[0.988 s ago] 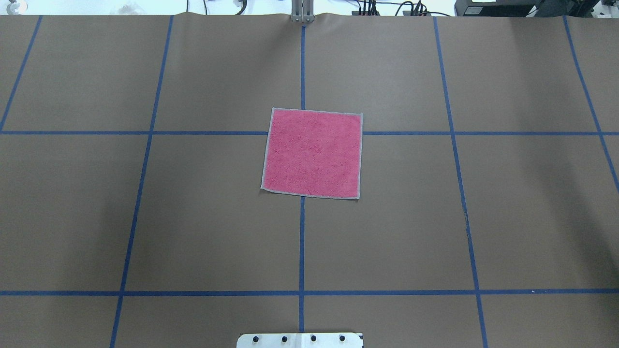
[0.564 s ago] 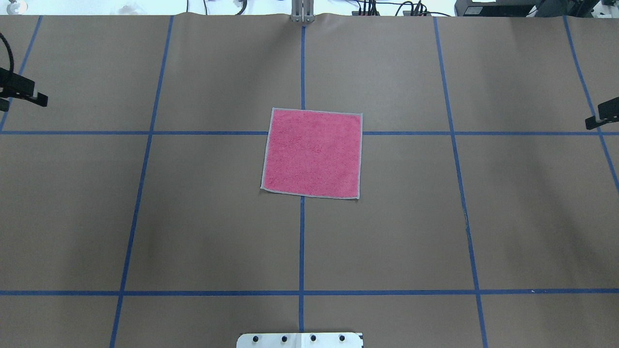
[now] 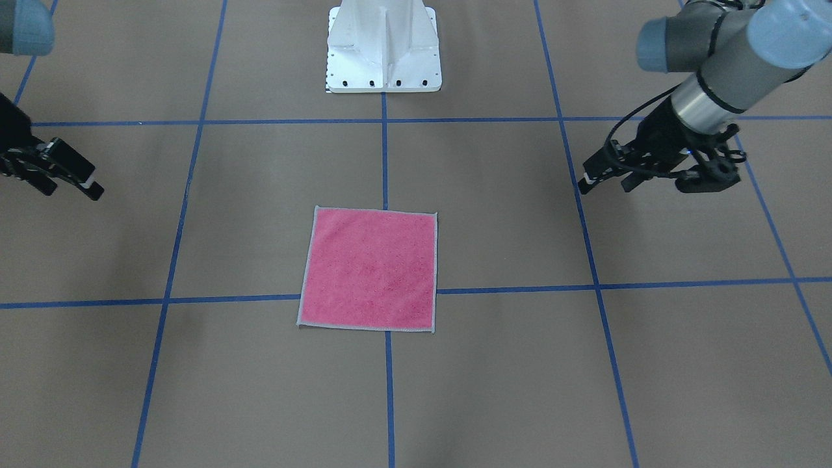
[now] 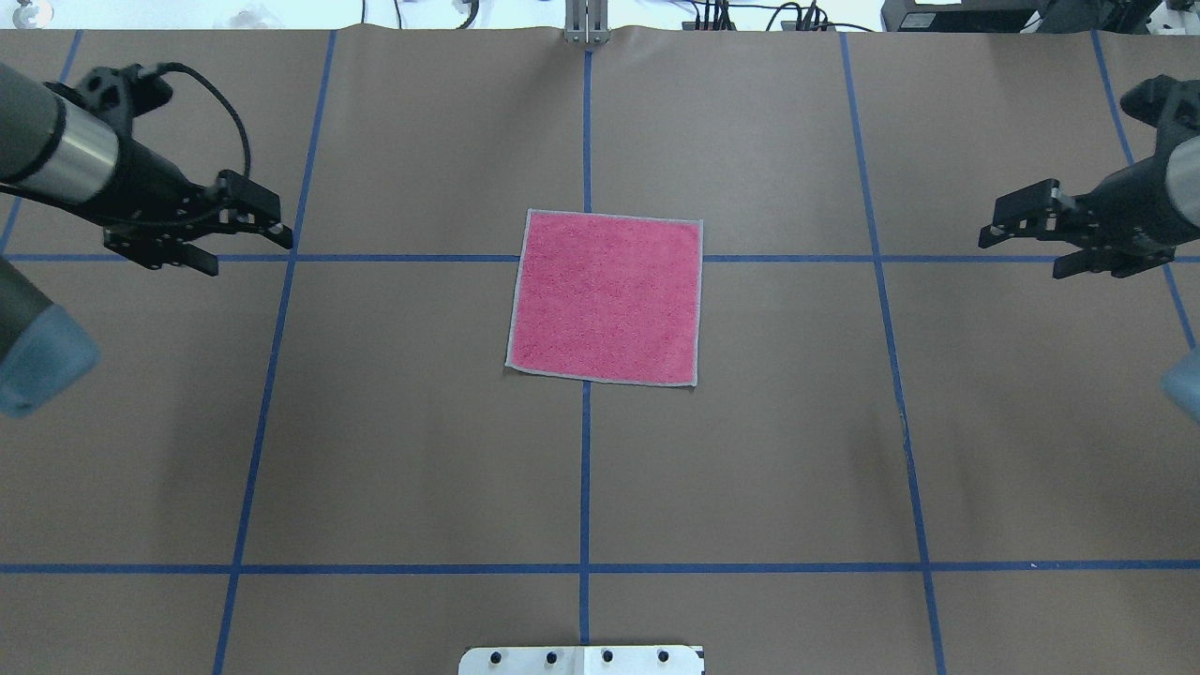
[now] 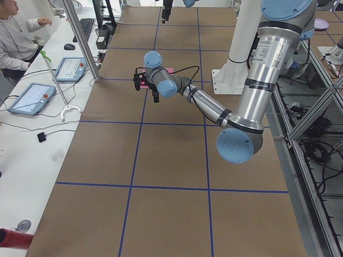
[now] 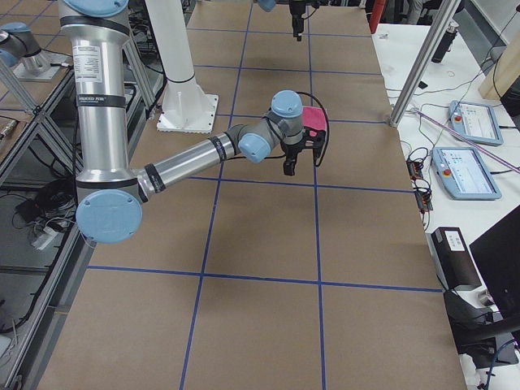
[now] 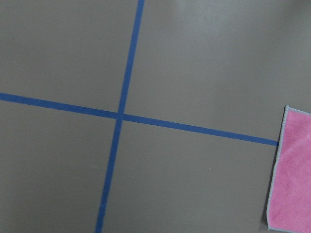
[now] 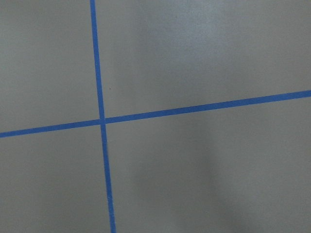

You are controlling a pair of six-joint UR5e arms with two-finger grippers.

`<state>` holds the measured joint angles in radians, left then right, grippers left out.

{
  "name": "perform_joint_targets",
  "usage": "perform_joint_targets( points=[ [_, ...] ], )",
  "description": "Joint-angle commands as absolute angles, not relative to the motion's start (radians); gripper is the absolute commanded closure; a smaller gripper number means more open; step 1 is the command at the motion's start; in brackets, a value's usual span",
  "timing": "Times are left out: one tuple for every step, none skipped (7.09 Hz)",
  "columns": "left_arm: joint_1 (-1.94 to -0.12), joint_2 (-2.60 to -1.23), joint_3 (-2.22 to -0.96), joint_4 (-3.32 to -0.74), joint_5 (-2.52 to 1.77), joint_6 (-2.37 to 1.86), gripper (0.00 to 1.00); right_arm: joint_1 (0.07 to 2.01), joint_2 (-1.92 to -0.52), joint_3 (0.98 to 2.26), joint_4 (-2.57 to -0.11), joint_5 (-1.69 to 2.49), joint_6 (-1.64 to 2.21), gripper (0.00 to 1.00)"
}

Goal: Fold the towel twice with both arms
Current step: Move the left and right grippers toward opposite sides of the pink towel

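Nearest the robot, a white base plate [image 4: 581, 659] sits bolted at the edge of the brown surface [image 4: 422, 450], which is crossed by blue tape lines [image 4: 585, 469]. Farther out, the towel [image 4: 605, 295] lies flat and unfolded, pink face up, with its light grey edging [image 4: 600, 377] showing all round. It covers a crossing of the tape lines and is turned slightly off square to them.

The towel lies between the two grippers, about midway and well apart from each. It is out in front of the fingers of the left gripper [image 4: 248, 248] on one side and of the right gripper [image 4: 1022, 255] on the other. Both grippers are roughly level with the towel's far half.

The left gripper hangs above the surface at the end of the left arm [image 4: 56, 155], pointing toward the towel, jaws apart and nothing between them. The right gripper, on the right arm [image 4: 1186, 183], faces it from the opposite side, jaws likewise apart and empty.

The left wrist camera looks down on a tape crossing with the towel's edge at its right border. The right wrist camera shows a tape crossing on the brown surface.

Farthest off, black cables [image 4: 750, 14] run along the far edge of the surface
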<state>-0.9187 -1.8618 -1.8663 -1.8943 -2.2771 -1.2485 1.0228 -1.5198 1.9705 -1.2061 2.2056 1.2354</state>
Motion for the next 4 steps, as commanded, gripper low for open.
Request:
perform_joint_targets(
  points=[
    [-0.774,-1.949,-1.83,-1.896,-2.148,-1.4,0.0,0.877,-1.444,1.968,-1.189,2.067,1.493,0.02],
    [-0.729,-1.991,-1.792,-1.898,-2.087,-1.438,0.0,0.8,-1.404,1.968,-1.189,1.996,1.613,0.03],
    [-0.701,-2.034,-1.751,-1.899,-2.079,-1.465,0.0,0.714,-1.363,1.967,-1.196,1.895,1.711,0.03],
    [-0.696,-2.064,-1.703,-1.926,-2.066,-1.466,0.0,0.659,-1.333,1.968,-1.233,1.838,1.732,0.03]
  ],
)
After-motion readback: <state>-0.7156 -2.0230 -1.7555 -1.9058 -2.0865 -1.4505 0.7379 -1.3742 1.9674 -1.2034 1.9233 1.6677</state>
